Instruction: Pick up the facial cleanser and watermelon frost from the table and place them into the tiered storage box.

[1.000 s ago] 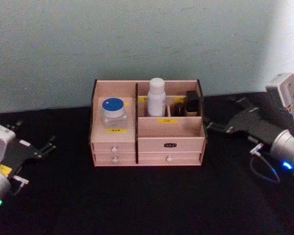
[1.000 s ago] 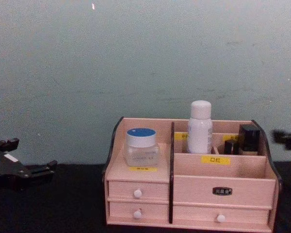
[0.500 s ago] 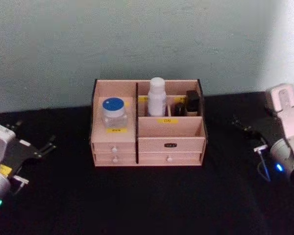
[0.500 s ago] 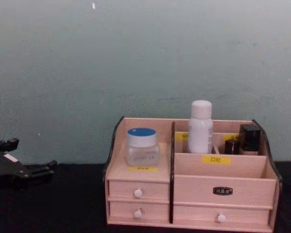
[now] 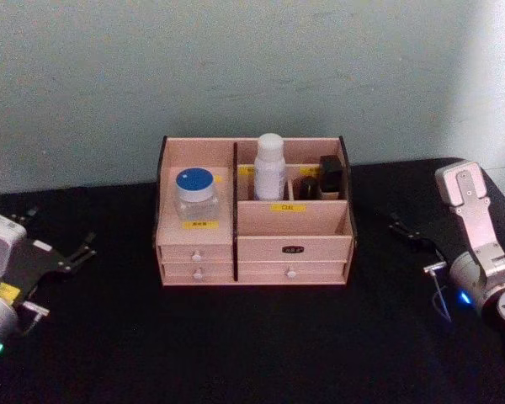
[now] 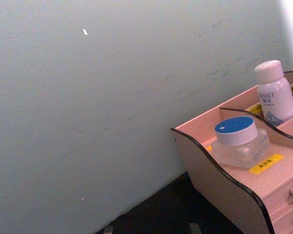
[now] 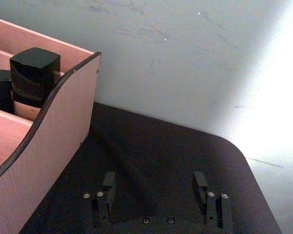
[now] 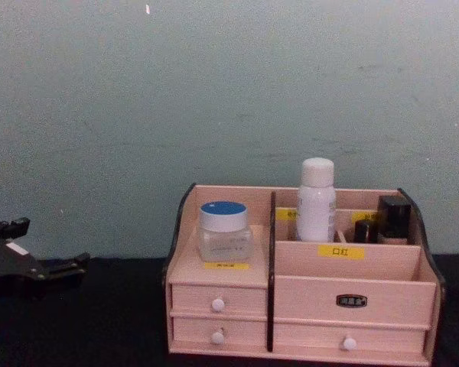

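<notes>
The tiered storage box (image 5: 295,231) stands at the back middle of the black table. A white bottle (image 5: 269,168), probably the facial cleanser, stands upright in its rear compartment. A clear jar with a blue lid (image 5: 194,195) sits on the left step. Two small dark containers (image 5: 330,175) stand at the rear right. I cannot tell which item is the watermelon frost. My left gripper (image 5: 59,229) rests open and empty at the table's left. My right gripper (image 7: 154,183) is open and empty, low over the table and well to the right of the box (image 7: 49,126).
A pale wall rises directly behind the box. The black table (image 5: 252,337) stretches bare in front of the box and on both sides. Its rounded right corner (image 7: 234,151) lies just beyond my right gripper.
My right arm has drawn back from the box toward the table's right side and turned, its gripper staying open. The left arm and the items in the box have not moved.
</notes>
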Robot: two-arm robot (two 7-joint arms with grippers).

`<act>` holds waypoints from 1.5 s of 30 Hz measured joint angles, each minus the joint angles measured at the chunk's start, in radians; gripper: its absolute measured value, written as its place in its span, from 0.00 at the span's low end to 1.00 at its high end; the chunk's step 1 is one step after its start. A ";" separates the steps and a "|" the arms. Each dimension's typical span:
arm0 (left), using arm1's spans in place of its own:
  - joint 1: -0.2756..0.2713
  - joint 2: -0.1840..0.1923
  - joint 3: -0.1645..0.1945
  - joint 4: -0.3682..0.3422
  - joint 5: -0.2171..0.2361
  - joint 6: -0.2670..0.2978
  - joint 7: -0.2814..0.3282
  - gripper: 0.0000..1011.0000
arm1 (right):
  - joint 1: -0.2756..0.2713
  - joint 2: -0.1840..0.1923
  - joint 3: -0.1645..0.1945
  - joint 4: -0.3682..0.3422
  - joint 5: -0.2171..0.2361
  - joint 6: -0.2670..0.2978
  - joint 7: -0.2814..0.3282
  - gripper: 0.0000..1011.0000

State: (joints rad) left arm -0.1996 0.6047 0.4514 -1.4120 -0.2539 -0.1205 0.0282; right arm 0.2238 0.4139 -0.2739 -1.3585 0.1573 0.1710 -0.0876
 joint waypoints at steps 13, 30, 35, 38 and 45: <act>0.000 0.000 0.000 0.000 0.000 0.000 0.000 0.99 | -0.001 0.002 -0.001 -0.005 0.000 -0.001 0.000 0.99; 0.000 0.000 0.000 0.000 0.000 0.000 0.000 0.99 | -0.002 0.003 -0.002 -0.007 0.001 -0.002 0.000 0.99; 0.000 0.000 0.000 0.000 0.000 0.000 0.000 0.99 | -0.002 0.003 -0.002 -0.007 0.002 -0.001 0.000 0.99; 0.000 0.000 0.000 0.000 0.000 0.000 0.000 0.99 | -0.002 0.003 -0.002 -0.007 0.002 -0.001 0.000 0.99; 0.000 0.000 0.000 0.000 0.000 0.000 0.000 0.99 | -0.002 0.003 -0.002 -0.007 0.002 -0.002 0.000 0.99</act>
State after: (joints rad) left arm -0.1995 0.6047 0.4514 -1.4120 -0.2539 -0.1205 0.0283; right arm 0.2221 0.4173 -0.2757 -1.3658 0.1588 0.1695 -0.0878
